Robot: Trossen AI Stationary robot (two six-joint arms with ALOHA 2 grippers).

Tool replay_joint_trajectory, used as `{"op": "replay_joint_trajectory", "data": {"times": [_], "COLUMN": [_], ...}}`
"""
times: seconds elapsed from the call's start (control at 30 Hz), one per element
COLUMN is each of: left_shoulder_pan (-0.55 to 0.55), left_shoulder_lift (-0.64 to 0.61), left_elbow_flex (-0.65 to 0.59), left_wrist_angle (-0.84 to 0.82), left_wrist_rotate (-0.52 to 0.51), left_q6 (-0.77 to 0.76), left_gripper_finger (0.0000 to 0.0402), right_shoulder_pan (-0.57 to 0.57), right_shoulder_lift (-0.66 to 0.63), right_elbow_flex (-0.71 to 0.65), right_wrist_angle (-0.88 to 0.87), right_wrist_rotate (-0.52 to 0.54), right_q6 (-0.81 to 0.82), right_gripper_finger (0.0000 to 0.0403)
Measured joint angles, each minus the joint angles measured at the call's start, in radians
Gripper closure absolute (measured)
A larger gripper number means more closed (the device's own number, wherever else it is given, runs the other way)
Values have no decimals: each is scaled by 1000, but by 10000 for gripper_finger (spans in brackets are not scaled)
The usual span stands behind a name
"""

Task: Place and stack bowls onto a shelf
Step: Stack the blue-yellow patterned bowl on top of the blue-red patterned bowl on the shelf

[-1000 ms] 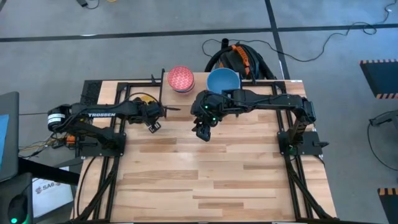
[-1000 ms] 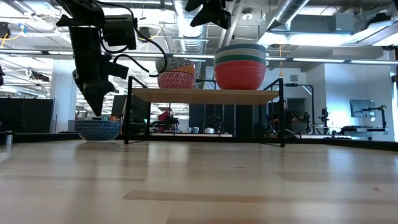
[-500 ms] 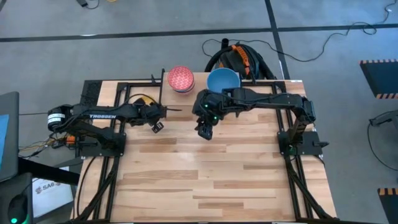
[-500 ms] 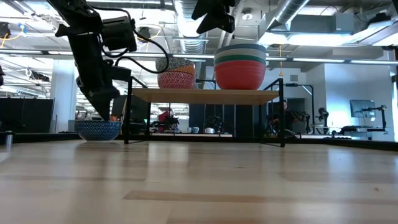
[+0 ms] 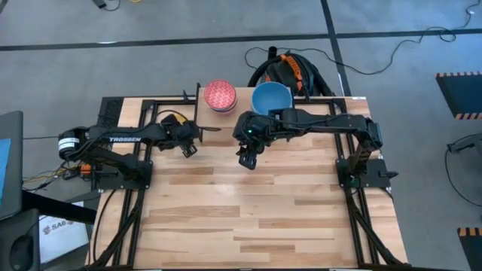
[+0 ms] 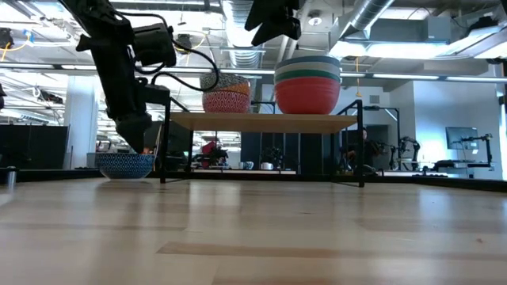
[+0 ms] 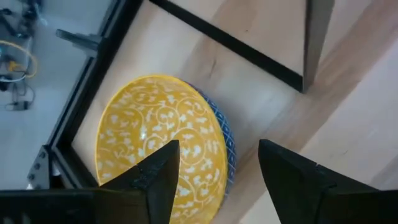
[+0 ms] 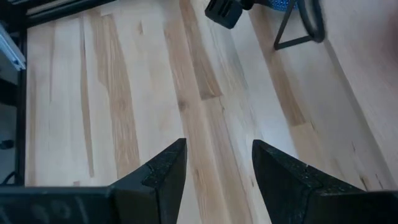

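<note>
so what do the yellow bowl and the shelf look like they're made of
The yellow bowl looks like glazed ceramic, or possibly melamine: a smooth sheen and a printed white pattern inside, blue pattern outside. The shelf looks like a light, matte wood board with faint grain, on thin black legs that appear to be metal.

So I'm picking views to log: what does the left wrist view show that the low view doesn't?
Only the left wrist view shows the yellow inside of the blue-white patterned bowl, seen between the left end effector's open fingers. Only the low view shows the shelf carrying two bowl stacks, pink-bottomed and red-bottomed. Both show the patterned bowl on the table beside a black shelf leg.
</note>
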Motion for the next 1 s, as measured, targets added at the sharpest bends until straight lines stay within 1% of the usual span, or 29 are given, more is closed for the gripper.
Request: {"op": "replay_joint_trajectory", "data": {"times": [0.1,0.33,0.5,0.6,0.73,1.0], "left_shoulder_pan": [29,76,113,141,173,192], "left_shoulder_lift": [0,0,0,0,0,0], "left_elbow_flex": [0,0,0,0,-2,-81], "left_wrist_angle": [-2,-12,-27,-46,-62,-24], "left_wrist_rotate": [51,159,165,165,192,246], "left_q6": [27,82,114,98,89,85], "left_gripper_finger": [199,212,213,214,218,237], "right_shoulder_pan": [15,26,23,23,23,23], "right_shoulder_lift": [0,0,0,0,0,0], "right_elbow_flex": [0,0,0,0,0,0], "right_wrist_angle": [-1,-1,-3,-10,-13,-18], "right_wrist_rotate": [21,21,22,22,21,21], "right_q6": [0,-5,-9,-18,-26,-27], "right_gripper_finger": [196,196,196,196,196,196]}}
